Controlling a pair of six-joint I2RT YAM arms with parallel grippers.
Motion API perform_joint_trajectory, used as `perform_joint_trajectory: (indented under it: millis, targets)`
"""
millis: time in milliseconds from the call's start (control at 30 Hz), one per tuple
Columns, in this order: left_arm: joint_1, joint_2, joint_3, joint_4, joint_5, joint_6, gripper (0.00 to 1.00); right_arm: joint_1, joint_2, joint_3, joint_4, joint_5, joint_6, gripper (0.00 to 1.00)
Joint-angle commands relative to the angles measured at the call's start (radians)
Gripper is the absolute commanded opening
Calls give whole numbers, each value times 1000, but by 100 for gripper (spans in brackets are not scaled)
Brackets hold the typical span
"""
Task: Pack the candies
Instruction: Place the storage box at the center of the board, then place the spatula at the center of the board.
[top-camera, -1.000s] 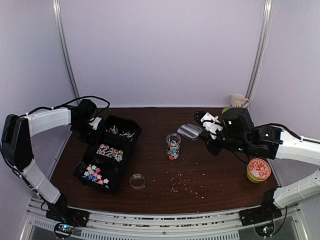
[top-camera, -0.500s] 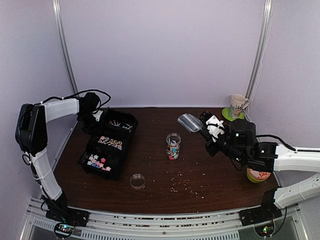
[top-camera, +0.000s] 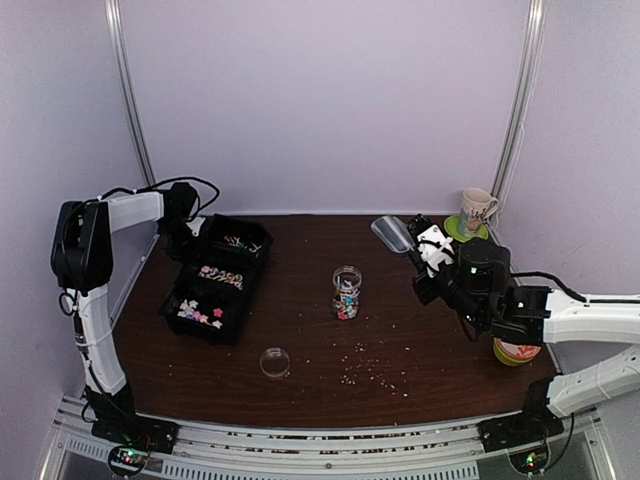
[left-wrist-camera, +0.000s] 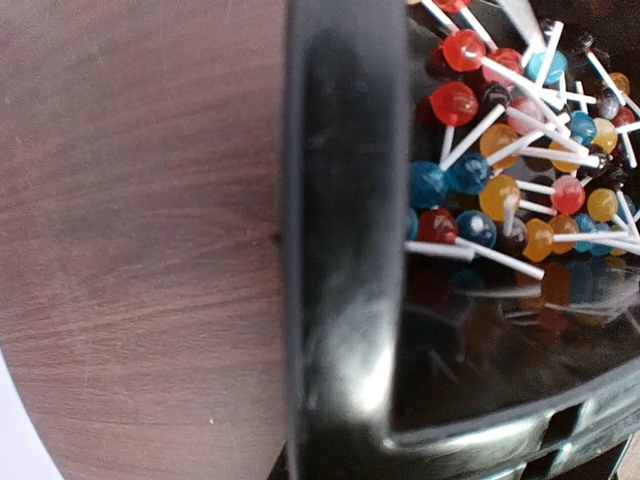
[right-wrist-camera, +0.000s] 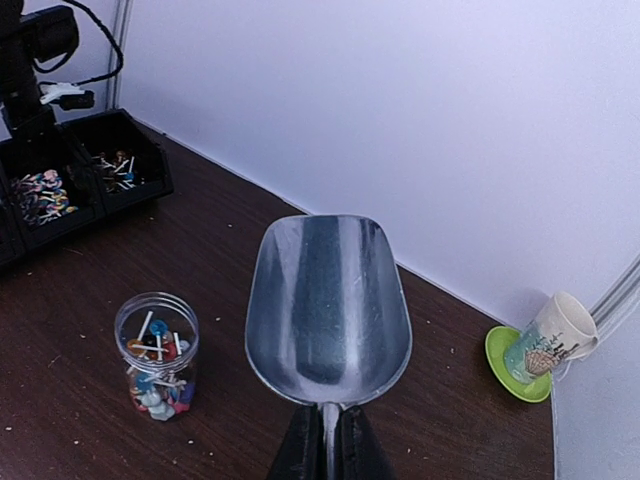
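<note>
Over brown table (top-camera: 300, 340), right pincer (right-wrist-camera: 322, 440) (clamped) holds scoop (right-wrist-camera: 328, 300) aloft.

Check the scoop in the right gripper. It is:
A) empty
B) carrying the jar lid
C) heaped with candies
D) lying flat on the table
A: in the right wrist view the metal scoop is bare inside, with its handle clamped in the right gripper and its bowl raised off the table.

Multicoloured candies (top-camera: 346, 305) halfway up the upright clear jar (top-camera: 347, 278), more across the black tray's (top-camera: 198, 330) compartments.
</note>
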Motion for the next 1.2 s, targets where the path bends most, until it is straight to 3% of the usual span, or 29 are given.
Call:
perform_joint_trajectory:
  millis: [0,100,600,967,1167]
  targets:
    - [29,32,47,9,52,10,0,-59,46,21,-3,111,92,0]
    - [39,50,49,8,63,8,0,-130,79,45,-37,76,174,0]
    - [107,85,49,-3,46,-40,22,-381,394,247,-164,-136,359,0]
    - [105,15,57,-23,69,-98,65,-484,617,434,-288,-275,444,0]
    - [90,-88,44,-32,76,-140,81,-502,698,514,-355,-297,468,0]
